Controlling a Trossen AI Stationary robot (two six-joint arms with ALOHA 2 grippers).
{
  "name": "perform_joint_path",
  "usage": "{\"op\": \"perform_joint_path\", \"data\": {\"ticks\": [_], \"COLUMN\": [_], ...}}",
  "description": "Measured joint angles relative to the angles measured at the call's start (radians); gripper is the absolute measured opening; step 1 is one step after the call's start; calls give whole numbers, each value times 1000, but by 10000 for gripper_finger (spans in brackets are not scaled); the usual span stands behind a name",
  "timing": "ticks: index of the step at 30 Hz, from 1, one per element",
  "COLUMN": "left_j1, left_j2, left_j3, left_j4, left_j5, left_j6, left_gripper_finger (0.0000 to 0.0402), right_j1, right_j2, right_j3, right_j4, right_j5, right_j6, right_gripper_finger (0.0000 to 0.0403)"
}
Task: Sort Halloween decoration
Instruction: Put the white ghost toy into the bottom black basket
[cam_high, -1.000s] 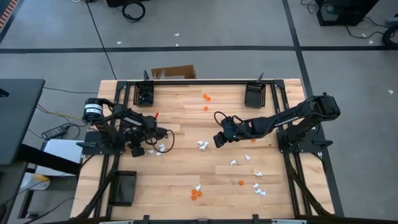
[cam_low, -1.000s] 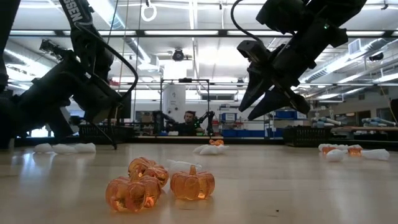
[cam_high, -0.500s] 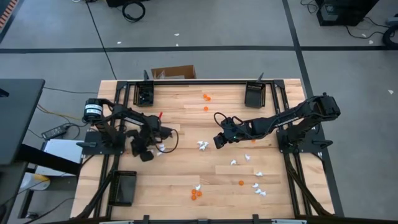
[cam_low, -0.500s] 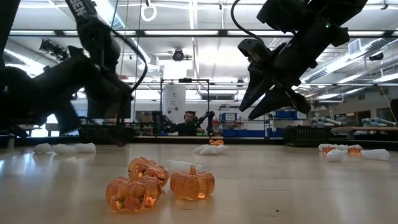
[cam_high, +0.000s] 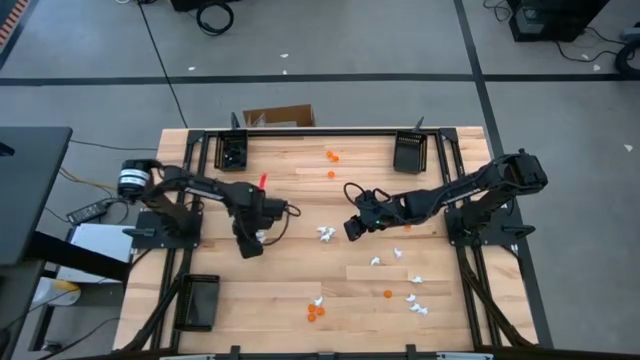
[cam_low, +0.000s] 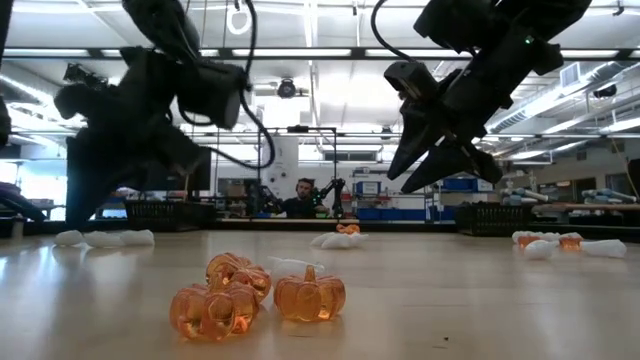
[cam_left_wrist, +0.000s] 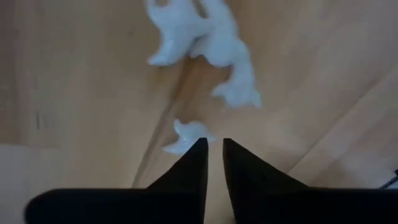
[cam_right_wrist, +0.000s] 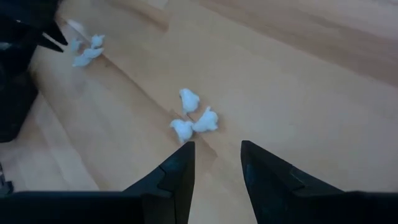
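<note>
— Just ahead of your left gripper (cam_left_wrist: 211, 144), what do you see?

— A small white trinket (cam_left_wrist: 186, 134) lies on the table (cam_left_wrist: 74, 93) just beyond the fingertips, its long axis running across the fingers, pointed end away to the side. The fingers stand nearly pressed together with only a thin slit between them, and nothing is in that slit. Farther ahead lies a clump of white ghosts (cam_left_wrist: 205, 43), stretched slantwise away from the gripper.

— And your right gripper (cam_right_wrist: 216, 152)?

— Its fingers stand spread apart, empty, hanging above the table. Just ahead of them three white ghosts (cam_right_wrist: 194, 117) sit bunched together, touching.

— What does the overhead camera add?

— It shows you both arms at once: the left gripper (cam_high: 250, 238) and the right gripper (cam_high: 352, 226) well apart, with the white cluster (cam_high: 326, 234) between them, just beside the right one. Beyond the right gripper, towards the near edge, you see scattered white pieces (cam_high: 413, 298) and orange pumpkins (cam_high: 315, 313).

— And the table-level camera?

— Only there can you tell that the orange pumpkins (cam_low: 255, 295) stand upright, stems up, huddled and touching.
</note>
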Motion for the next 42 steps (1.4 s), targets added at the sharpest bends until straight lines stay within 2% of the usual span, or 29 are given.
{"op": "perform_joint_path", "data": {"ticks": [2, 7, 11, 16, 18, 22, 34, 38, 42], "left_j1": [-16, -62, -113, -182, -198, -199, -194, -193, -192], "left_j2": [-36, -108, -133, -143, -143, -144, -136, -132, -145], "left_j3": [-20, -79, -158, -217, -220, -223, -200, -169, -115], "left_j4": [29, 64, 168, 245, 247, 251, 237, 231, 115], "left_j5": [-8, -118, -135, -184, -228, -250, -298, -306, -255], "left_j6": [10, 18, 8, -34, -40, -22, -32, -33, -54], "left_gripper_finger": [83, 150, 197, 216, 212, 187, 54, 45, 56], "right_j1": [6, 12, 12, 12, 12, 12, 11, 9, 8], "right_j2": [0, 0, 0, 0, 0, 0, 0, 0, 0], "right_j3": [0, 0, 0, 0, 0, 0, 0, 0, 0], "right_j4": [-5, -12, -15, -16, -15, -19, -17, -16, -16], "right_j5": [-1, 2, 3, 8, 8, 8, 13, 14, 17], "right_j6": [10, 12, 12, 18, 19, 19, 19, 17, 14], "right_gripper_finger": [137, 137, 137, 137, 137, 137, 137, 137, 137]}}
